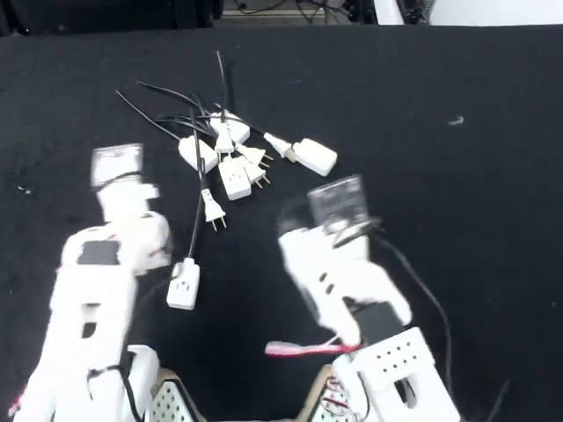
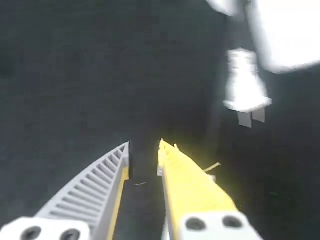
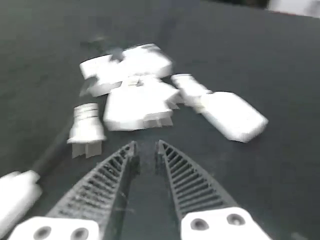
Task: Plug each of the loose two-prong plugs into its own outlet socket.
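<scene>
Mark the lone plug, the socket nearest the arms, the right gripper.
lone plug (image 1: 212, 209), high view, body.
socket nearest the arms (image 1: 183, 284), high view, top face.
right gripper (image 3: 146, 147), right wrist view, between fingertips.

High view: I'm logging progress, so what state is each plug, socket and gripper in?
lone plug: unplugged, prongs bare
near socket: empty
clustered plugs: loose, prongs bare
end plug: appears seated in end socket
left gripper: slightly open, empty
right gripper: slightly open, empty

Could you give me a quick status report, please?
Left hand slightly open, empty. Right hand same. Plugs and sockets heaped beyond both, cords tangled across them.
</scene>
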Controlling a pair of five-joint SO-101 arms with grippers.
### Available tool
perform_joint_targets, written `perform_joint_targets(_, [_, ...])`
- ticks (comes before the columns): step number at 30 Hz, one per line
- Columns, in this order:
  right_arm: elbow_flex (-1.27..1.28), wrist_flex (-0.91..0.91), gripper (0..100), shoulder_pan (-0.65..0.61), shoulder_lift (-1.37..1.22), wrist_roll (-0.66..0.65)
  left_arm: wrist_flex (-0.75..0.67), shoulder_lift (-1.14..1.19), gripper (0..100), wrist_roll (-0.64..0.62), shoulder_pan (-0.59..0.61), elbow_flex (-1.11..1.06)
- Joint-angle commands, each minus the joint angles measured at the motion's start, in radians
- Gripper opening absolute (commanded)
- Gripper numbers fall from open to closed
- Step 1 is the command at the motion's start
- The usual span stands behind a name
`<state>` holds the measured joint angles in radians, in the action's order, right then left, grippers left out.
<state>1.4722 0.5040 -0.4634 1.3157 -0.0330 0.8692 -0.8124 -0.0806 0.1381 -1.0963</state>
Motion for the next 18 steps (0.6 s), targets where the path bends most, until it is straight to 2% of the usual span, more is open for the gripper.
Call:
perform_joint_targets(1, [-0.021, -0.052, 6.7, -0.245, 0.01, 0.0, 0.123, -0.129, 11, 0.044, 0.262, 0.001])
perform_joint_targets(6, [-0.035, -0.17, 6.7, -0.411, -0.119, 0.0, 0.138, -0.21, 11, 0.15, 0.375, -0.105])
perform_joint_targets(15, [-0.397, -0.183, 6.8, -0.499, -0.707, 0.011, 0.137, -0.296, 11, 0.173, 0.575, -0.226])
perform_joint_targets(18, [-0.516, -0.183, 6.8, -0.525, -0.909, 0.089, 0.137, -0.331, 11, 0.173, 0.616, -0.251])
